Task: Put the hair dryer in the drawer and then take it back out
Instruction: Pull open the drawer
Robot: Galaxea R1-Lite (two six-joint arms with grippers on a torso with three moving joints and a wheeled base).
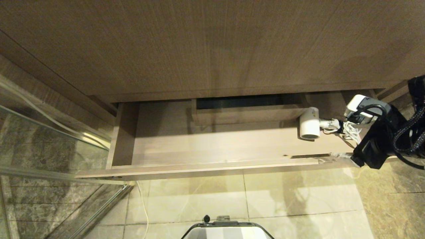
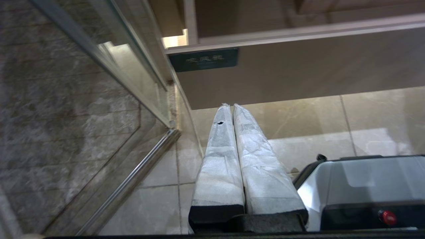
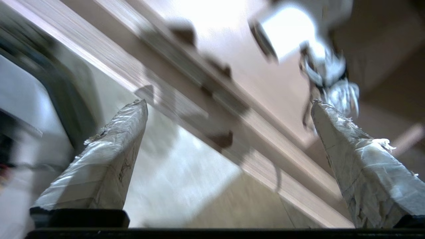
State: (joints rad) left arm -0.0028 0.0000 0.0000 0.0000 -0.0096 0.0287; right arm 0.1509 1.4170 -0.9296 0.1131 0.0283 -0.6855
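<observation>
The drawer (image 1: 215, 146) is pulled out, wide and shallow, in light-brown wood grain. The white hair dryer (image 1: 309, 126) lies in its right end, barrel mouth facing the front, with the bundled cord (image 1: 348, 129) on its right. My right gripper (image 1: 347, 146) hovers over the drawer's right front corner, open and holding nothing. In the right wrist view the gripper (image 3: 229, 103) straddles the drawer's front edge (image 3: 265, 156), and the hair dryer (image 3: 292, 30) lies beyond the fingertips. My left gripper (image 2: 229, 106) hangs parked and shut, below the drawer front (image 2: 298, 66), over the floor.
A boxed cut-out (image 1: 249, 113) sits at the drawer's mid-back, close to the dryer. The vanity's wood-grain panel (image 1: 212, 43) rises above the drawer. A glass shower partition (image 1: 49, 149) with a metal rail stands on the left. My base (image 1: 227, 230) sits on the tiled floor below.
</observation>
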